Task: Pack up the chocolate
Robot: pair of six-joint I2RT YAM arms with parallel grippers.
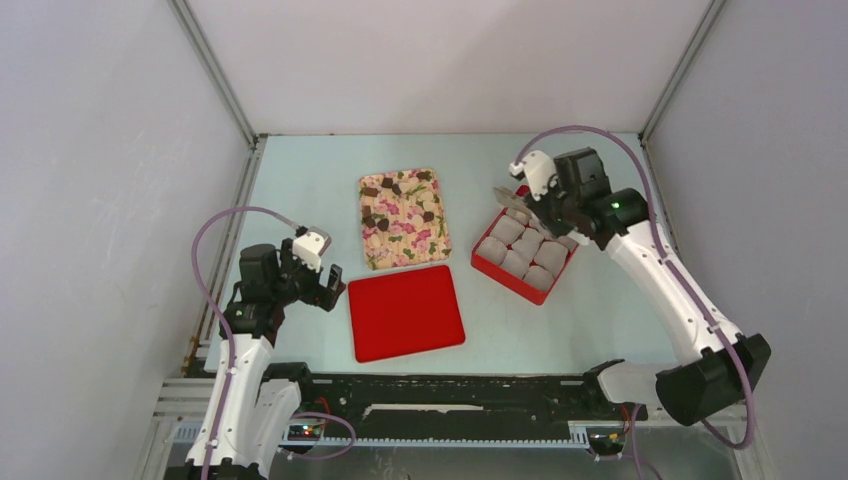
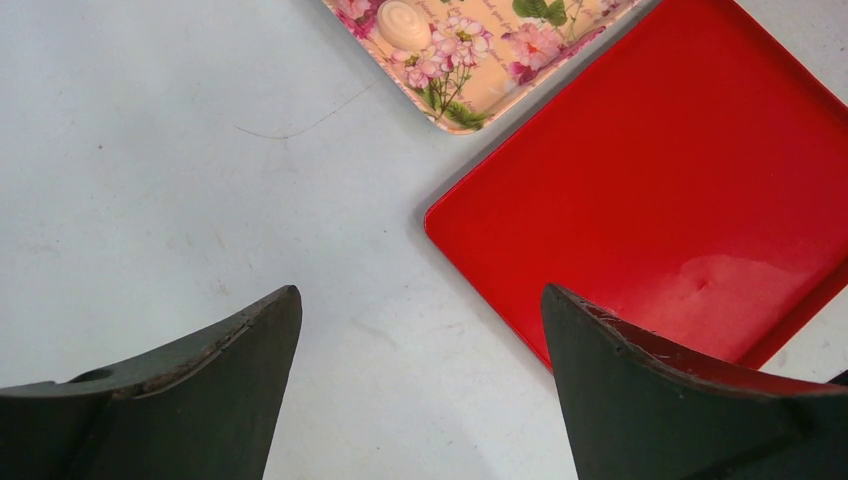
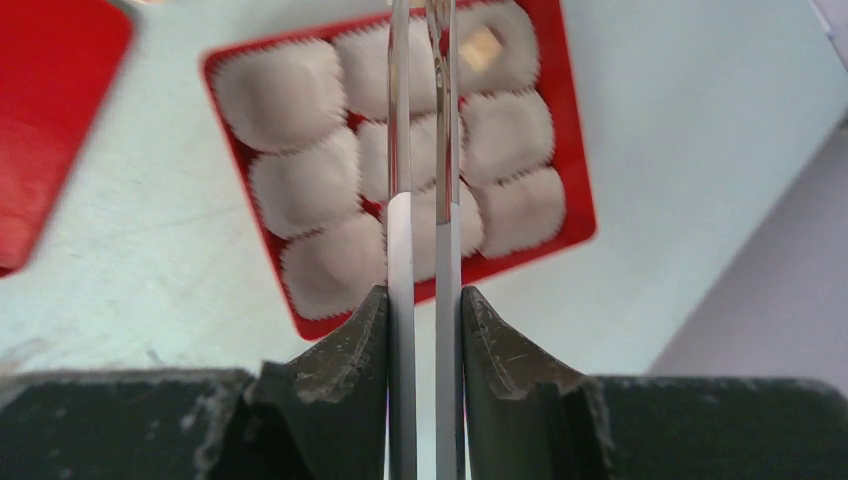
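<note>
**Chocolate packing station: contents and tool states**

Chocolate [image 1: 381,223]: dark brown lumps are lying scattered on the floral tray [image 1: 400,243], which is sitting mid-table. The left wrist view is showing a pale round piece [image 2: 403,22] near that tray's corner. One pale tan square piece [image 3: 481,47] is sitting in a corner cup of the red box [image 3: 575,150].

Red box: it is standing to the right of the floral tray and holding nine crinkled paper cups [image 3: 285,95] in three rows.

Red lid [image 1: 405,312]: it is lying flat just in front of the floral tray.

Left gripper [image 2: 420,300]: it is hovering over the pale table [image 1: 300,170] beside the lid's left edge, with its fingers spread wide and nothing between them.

Right gripper [image 3: 423,300]: it is hanging over the box with its fingers pinching a pair of tweezers [image 3: 399,120]. The blades are reaching out across the middle cups, and I cannot tell whether the tips are holding anything.
</note>
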